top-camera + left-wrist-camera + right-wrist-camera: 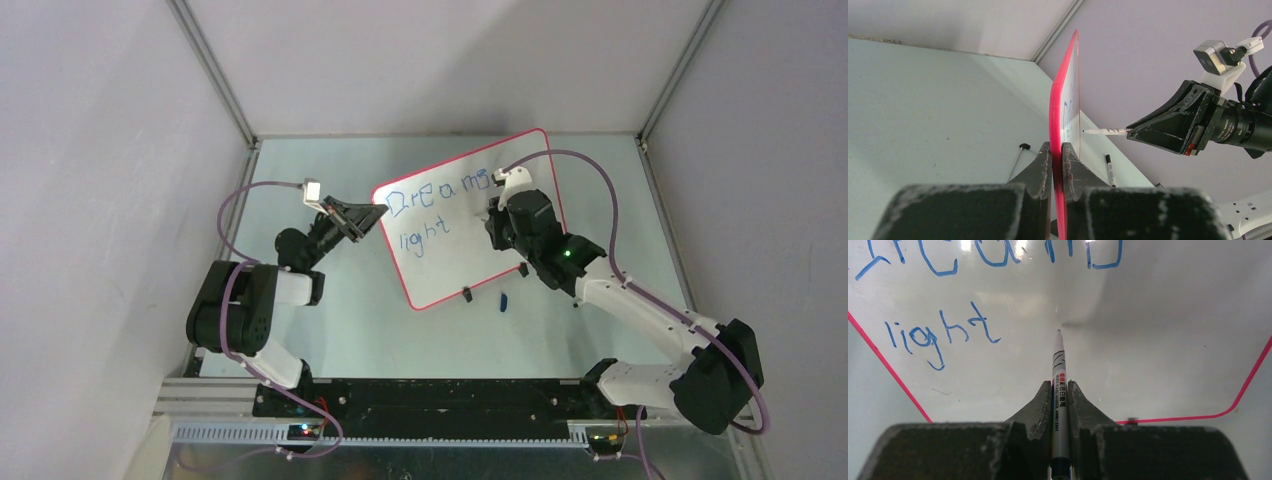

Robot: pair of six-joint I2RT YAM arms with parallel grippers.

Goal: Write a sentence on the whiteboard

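The whiteboard [470, 262] stands tilted up on the table, white with a red-pink rim. The sentence in blue reads "Dreams" [440, 188] above "light" [424, 234]; "light" also shows in the right wrist view [940, 332]. My left gripper [375, 214] is shut on the board's left rim [1063, 110], fingertips either side of it [1057, 147]. My right gripper [497, 226] is shut on a white marker [1059, 370]. The marker's tip is at the board's surface, right of "light". From the left wrist, the marker [1103, 132] points at the board's face.
A second marker [1109, 170] lies on the table in front of the board, near a small blue piece [503, 300]. Black clip feet [467, 293] hold the board's lower rim. Grey walls enclose the table on the left, right and back.
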